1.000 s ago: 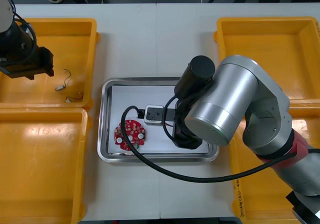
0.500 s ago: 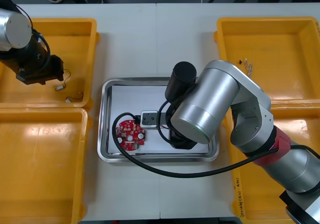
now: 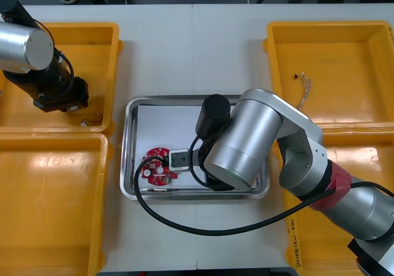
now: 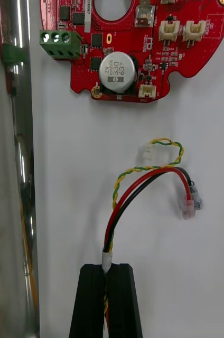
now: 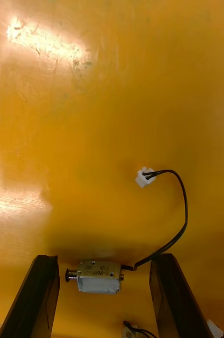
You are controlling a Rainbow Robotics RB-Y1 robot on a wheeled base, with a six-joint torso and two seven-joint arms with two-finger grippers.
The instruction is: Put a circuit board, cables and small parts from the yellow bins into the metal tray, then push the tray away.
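Left pincer (image 5: 104,257), apart, straddles the small metal part (image 5: 99,276), its long axis spanning the gap; right pincer (image 4: 106,269) clamps the red and yellow cable (image 4: 143,171) in the tray (image 3: 125,153)

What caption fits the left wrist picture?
Left end effector, open, straddling a small metal part in a yellow bin.

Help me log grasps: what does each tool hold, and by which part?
The right tool pinches the red and yellow cable at its white-banded end. The left tool, open astride a small metal part, holds nothing.
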